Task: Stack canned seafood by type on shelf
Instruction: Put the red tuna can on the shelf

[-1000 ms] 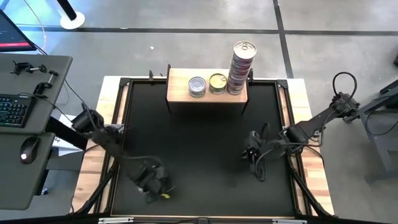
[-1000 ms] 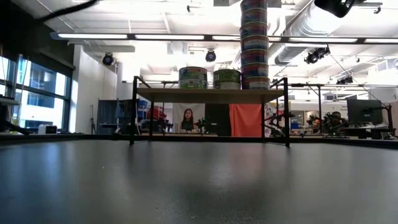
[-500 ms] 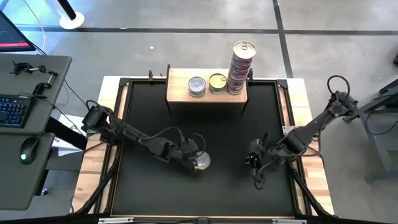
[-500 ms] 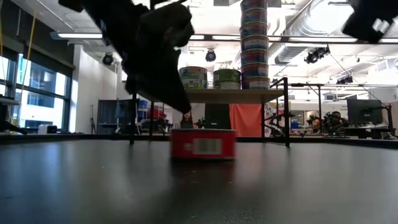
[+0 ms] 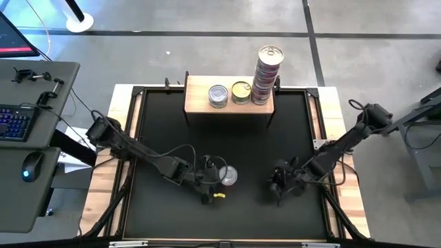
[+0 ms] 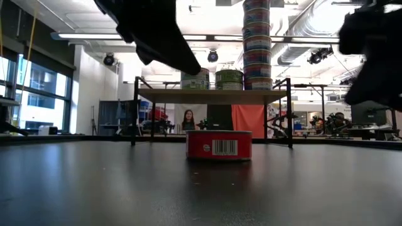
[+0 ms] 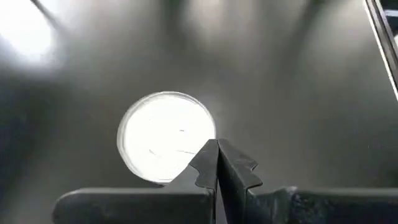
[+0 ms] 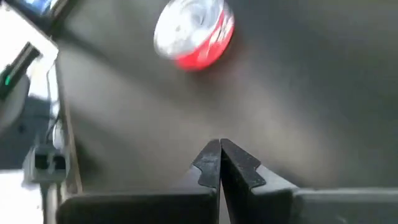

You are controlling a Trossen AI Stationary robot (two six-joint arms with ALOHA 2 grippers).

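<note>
A red tin (image 5: pixel 228 176) of canned seafood with a silver top stands upright on the black table near its middle; the low view shows its barcode side (image 6: pixel 219 144). My left gripper (image 7: pixel 217 148) is shut and hangs just left of and above the tin (image 7: pixel 166 134), clear of it in the low view (image 6: pixel 188 63). To the tin's right, my right gripper (image 8: pixel 219 147) is shut and low over the table (image 5: pixel 275 184). On the shelf (image 5: pixel 200 95) at the far edge stand a silver-topped tin (image 5: pixel 218 96), a gold-topped tin (image 5: pixel 240 91) and a tall stack of tins (image 5: pixel 267 72).
Black tabletop lies bare between the red tin and the shelf (image 6: pixel 213 96). A desk with a keyboard (image 5: pixel 15 120) and a mouse stands off the table's left side. A person sits far off in the room behind the shelf (image 6: pixel 188 119).
My left gripper has swung from the near left corner toward the table's middle, where the red tin now stands. The tin has slid a little toward the right edge, and the gripper has risen clear of it. My right gripper has come down toward the table.
</note>
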